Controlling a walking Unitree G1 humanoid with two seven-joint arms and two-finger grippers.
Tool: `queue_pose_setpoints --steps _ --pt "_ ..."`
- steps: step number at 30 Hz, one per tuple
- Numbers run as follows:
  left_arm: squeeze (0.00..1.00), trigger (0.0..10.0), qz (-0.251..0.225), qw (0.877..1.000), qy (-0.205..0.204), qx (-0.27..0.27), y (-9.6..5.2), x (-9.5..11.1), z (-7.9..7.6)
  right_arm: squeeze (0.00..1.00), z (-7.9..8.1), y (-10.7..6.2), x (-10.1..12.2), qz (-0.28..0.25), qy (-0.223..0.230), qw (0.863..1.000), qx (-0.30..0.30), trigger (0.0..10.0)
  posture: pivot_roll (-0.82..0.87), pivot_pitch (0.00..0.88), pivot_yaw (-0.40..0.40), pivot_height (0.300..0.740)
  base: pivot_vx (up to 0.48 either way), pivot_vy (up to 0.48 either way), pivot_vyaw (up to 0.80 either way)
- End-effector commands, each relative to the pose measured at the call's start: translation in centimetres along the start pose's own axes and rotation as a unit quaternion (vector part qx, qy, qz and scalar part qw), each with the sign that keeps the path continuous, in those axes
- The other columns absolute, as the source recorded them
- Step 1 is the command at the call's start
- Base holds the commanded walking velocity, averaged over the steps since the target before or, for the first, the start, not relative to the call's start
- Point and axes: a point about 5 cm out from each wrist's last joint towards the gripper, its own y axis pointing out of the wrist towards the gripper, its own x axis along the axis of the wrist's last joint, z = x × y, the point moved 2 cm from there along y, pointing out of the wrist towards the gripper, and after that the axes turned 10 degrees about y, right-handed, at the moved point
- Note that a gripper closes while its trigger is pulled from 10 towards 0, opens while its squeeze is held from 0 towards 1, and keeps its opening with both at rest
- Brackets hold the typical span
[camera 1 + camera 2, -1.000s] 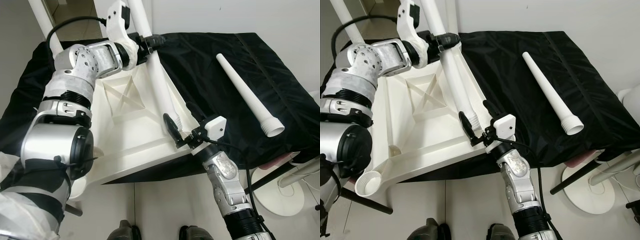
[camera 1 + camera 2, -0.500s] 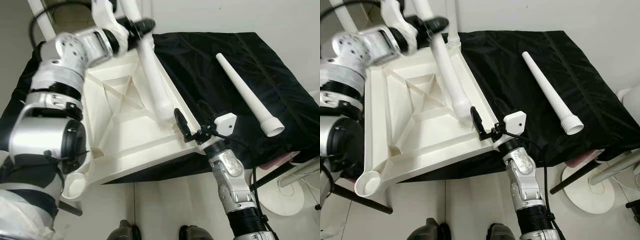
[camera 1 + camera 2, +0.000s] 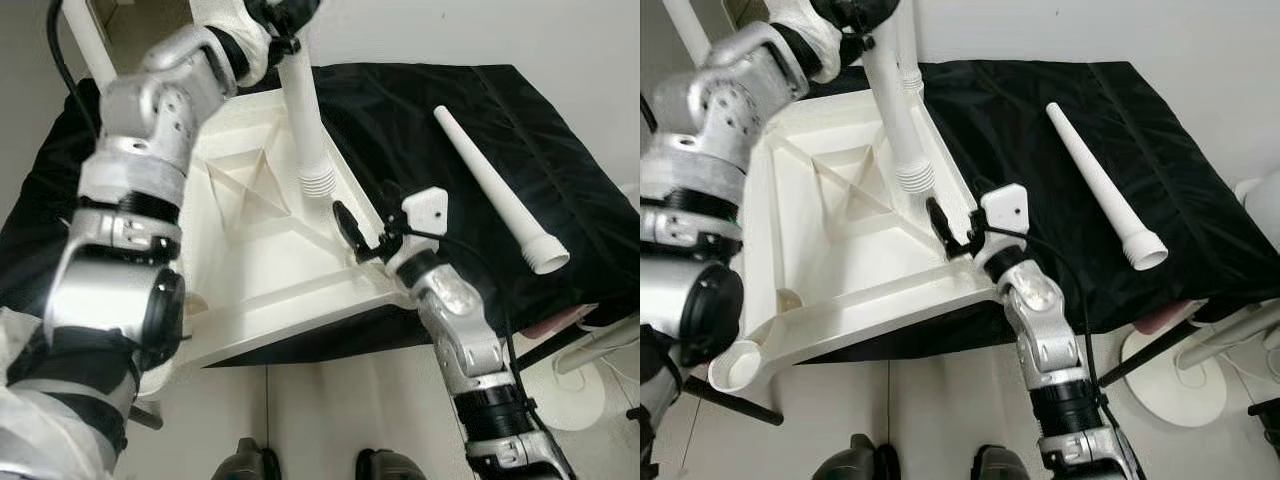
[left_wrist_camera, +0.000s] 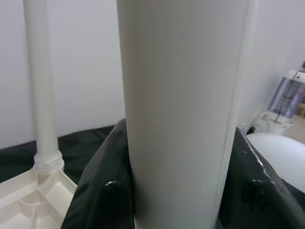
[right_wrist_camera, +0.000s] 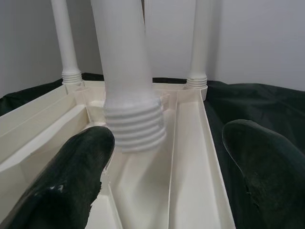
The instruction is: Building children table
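A white table top (image 3: 250,290) lies upside down on a black cloth (image 3: 420,110). My left gripper (image 3: 283,15) is shut on a white leg (image 3: 305,110) and holds it nearly upright. The leg's threaded end (image 3: 318,182) hangs over the inside of the table top, left of the right rim. In the left wrist view the fingers (image 4: 100,186) clasp the leg (image 4: 181,109). My right gripper (image 3: 368,225) is open, straddling the rim near the front right corner. Its fingers (image 5: 71,181) frame the threaded end (image 5: 136,126). Two legs (image 5: 71,47) stand screwed in at the far corners.
A spare white leg (image 3: 495,190) lies on the cloth to the right. An open socket (image 3: 735,365) sits at the table's front left corner. A white round stand base (image 3: 560,390) rests on the floor at the lower right. My feet (image 3: 245,462) are below the table edge.
My left arm has raised the leg and swung it more upright, lifting its threaded end away from the front right corner. My right gripper has shifted slightly farther along the rim.
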Motion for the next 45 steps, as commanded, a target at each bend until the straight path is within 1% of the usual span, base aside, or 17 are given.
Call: queue_pose_setpoints --steps 1,2,4,5,6,7,8,10,12,13,14,15,18,25,28,35,45 --pt "0.00 10.0 -0.025 0.999 0.028 -0.013 0.0 1.0 -0.8 0.00 0.0 0.3 0.1 0.005 -0.006 1.000 -0.003 10.0 -0.10 0.062 0.023 0.740 0.000 0.000 0.00" --pt "0.00 10.0 -0.025 0.999 0.028 -0.013 0.0 1.0 -0.8 0.00 0.0 0.3 0.1 0.005 -0.006 1.000 -0.003 10.0 -0.10 0.062 0.023 0.740 0.000 0.000 0.00" --pt "0.00 10.0 -0.040 0.998 0.053 -0.017 0.0 1.0 -2.3 0.00 -0.5 1.3 0.7 0.002 -0.025 0.999 -0.024 10.0 -0.09 0.057 0.013 0.740 0.000 0.000 0.00" --pt "0.00 10.0 -0.040 0.998 0.053 -0.017 0.0 1.0 -2.3 0.00 -0.5 1.3 0.7 0.002 -0.025 0.999 -0.024 10.0 -0.09 0.057 0.013 0.740 0.000 0.000 0.00" --pt "0.00 10.0 -0.048 0.996 0.074 -0.019 -0.1 1.0 -3.3 0.00 -0.7 1.7 1.0 0.005 -0.031 0.999 -0.035 10.0 -0.09 0.056 0.009 0.740 0.000 0.000 0.00" --pt "0.00 10.0 -0.048 0.996 0.074 -0.019 -0.1 1.0 -3.3 0.00 -0.7 1.7 1.0 0.005 -0.031 0.999 -0.035 10.0 -0.09 0.056 0.009 0.740 0.000 0.000 0.00" --pt "0.00 10.0 -0.057 0.995 0.084 -0.025 -0.1 1.2 -4.3 0.00 -0.9 2.1 1.2 0.007 -0.039 0.998 -0.043 10.0 -0.09 0.052 0.006 0.740 0.000 0.000 0.00" --pt "0.00 10.0 -0.057 0.995 0.084 -0.025 -0.1 1.2 -4.3 0.00 -0.9 2.1 1.2 0.007 -0.039 0.998 -0.043 10.0 -0.09 0.052 0.006 0.740 0.000 0.000 0.00" --pt "0.00 10.0 -0.069 0.992 0.101 -0.039 -0.1 1.5 -6.6 0.00 -0.9 3.2 1.5 0.017 -0.052 0.997 -0.049 10.0 -0.09 0.049 0.008 0.740 0.000 0.000 0.00" --pt "0.00 10.0 -0.069 0.992 0.101 -0.039 -0.1 1.5 -6.6 0.00 -0.9 3.2 1.5 0.017 -0.052 0.997 -0.049 10.0 -0.09 0.049 0.008 0.740 0.000 0.000 0.00" --pt "0.00 10.0 -0.074 0.991 0.102 -0.046 -0.2 1.6 -7.5 0.00 -0.9 3.6 1.6 0.022 -0.057 0.997 -0.049 10.0 -0.09 0.047 0.010 0.740 0.000 0.000 0.00" --pt "0.00 10.0 -0.074 0.991 0.102 -0.046 -0.2 1.6 -7.5 0.00 -0.9 3.6 1.6 0.022 -0.057 0.997 -0.049 10.0 -0.09 0.047 0.010 0.740 0.000 0.000 0.00" --pt "0.00 10.0 -0.081 0.991 0.088 -0.054 -0.3 1.8 -9.1 0.00 -0.5 4.4 1.5 0.032 -0.064 0.997 -0.040 10.0 -0.08 0.042 0.003 0.740 0.000 0.000 0.00" --pt "0.00 10.0 -0.086 0.991 0.081 -0.061 -0.3 1.9 -10.1 0.00 -0.2 4.9 1.5 0.035 -0.071 0.996 -0.033 10.0 -0.07 0.042 -0.002 0.740 0.000 0.000 0.00" --pt "0.00 10.0 -0.089 0.991 0.078 -0.064 -0.3 1.9 -10.7 0.00 0.6 5.1 1.1 0.046 -0.082 0.996 0.002 10.0 -0.07 0.041 -0.003 0.740 0.000 0.000 0.00" --pt "0.00 10.0 -0.091 0.991 0.084 -0.055 -0.3 1.9 -10.8 0.00 1.7 4.9 0.4 0.062 -0.080 0.994 0.033 10.0 -0.07 0.041 -0.004 0.740 0.000 0.000 0.00" --pt "0.00 10.0 -0.087 0.991 0.085 -0.057 -0.4 1.8 -11.3 0.00 0.8 5.3 1.5 0.031 -0.087 0.996 -0.001 10.0 -0.07 0.043 -0.001 0.740 0.000 0.000 0.00"
